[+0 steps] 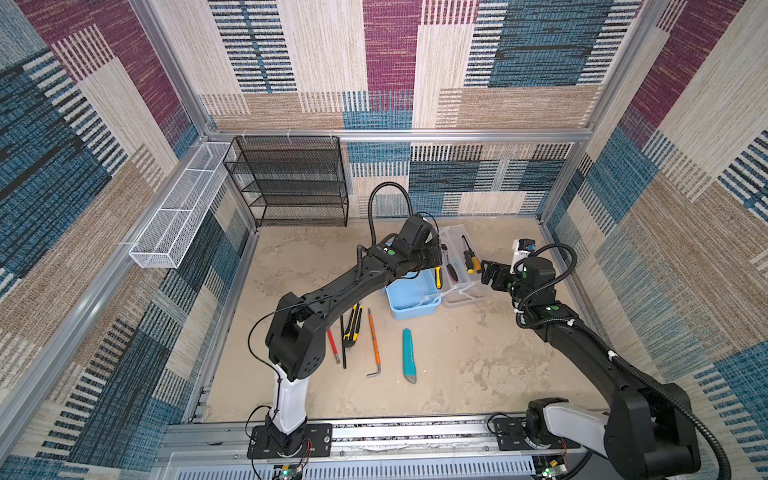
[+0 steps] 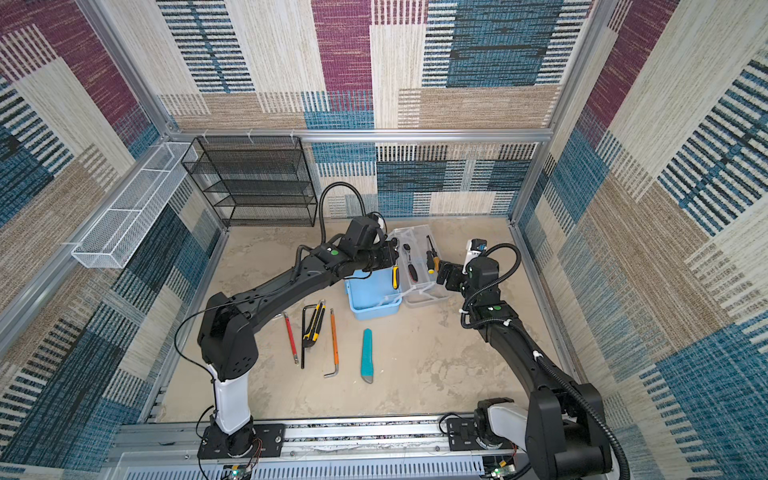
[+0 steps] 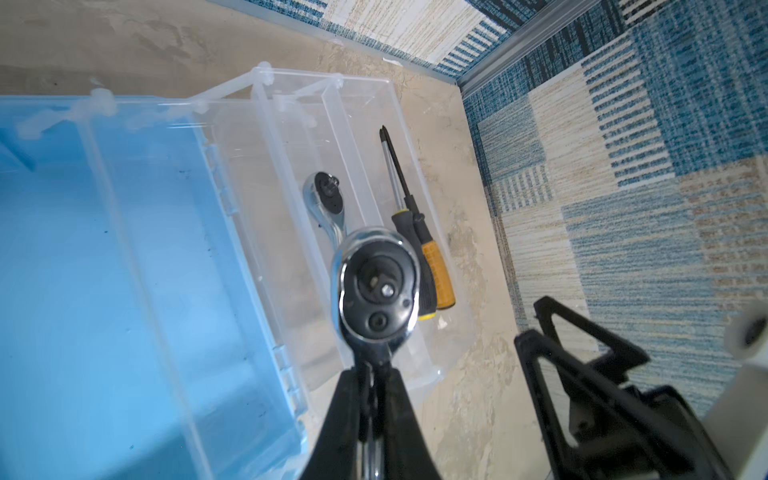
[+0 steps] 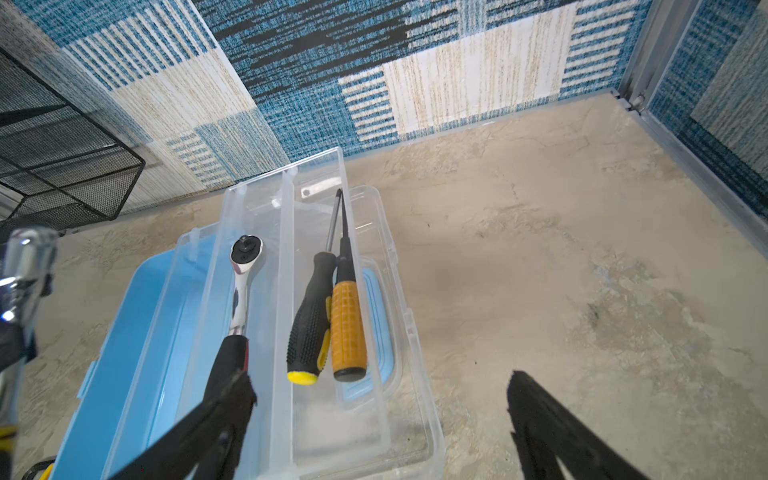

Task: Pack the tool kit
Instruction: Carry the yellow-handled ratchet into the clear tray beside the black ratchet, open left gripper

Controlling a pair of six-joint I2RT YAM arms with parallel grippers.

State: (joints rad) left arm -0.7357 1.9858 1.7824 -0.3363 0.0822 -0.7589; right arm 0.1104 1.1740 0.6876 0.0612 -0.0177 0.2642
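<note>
The black rack [image 1: 291, 183] is standing against the back wall, and the long white basket [image 1: 178, 212] is running along the side wall next to it. Out on the table [image 1: 478, 365], the blue toolbox [image 1: 409, 297] is lying open, right of centre and towards the back. Its clear tray [image 4: 332, 436] is sitting flush against its right side.

That tray is carrying three tools. A ratchet [image 4: 245, 251] with a black-and-red handle is lying in one long compartment. Two screwdrivers, one black-and-yellow [image 4: 309, 320] and one orange [image 4: 347, 328], are lying touching in the compartment beside it.

The left gripper [image 3: 370, 374] is pinching the neck of a second ratchet [image 3: 376, 286], the yellow-handled one. Its jaws are pressed tight on it, holding it up over the line where box meets tray. The right gripper [image 1: 489, 275] is hovering just beside the tray's outer wall, jaws spread wide and gripping nothing.

In front of the box, loose tools are lying in a row: a teal knife [image 1: 409, 355], an orange hex key [image 1: 372, 345], a yellow-and-black knife [image 1: 352, 326], a black hex key [image 1: 343, 345] and a red tool [image 1: 333, 349].
</note>
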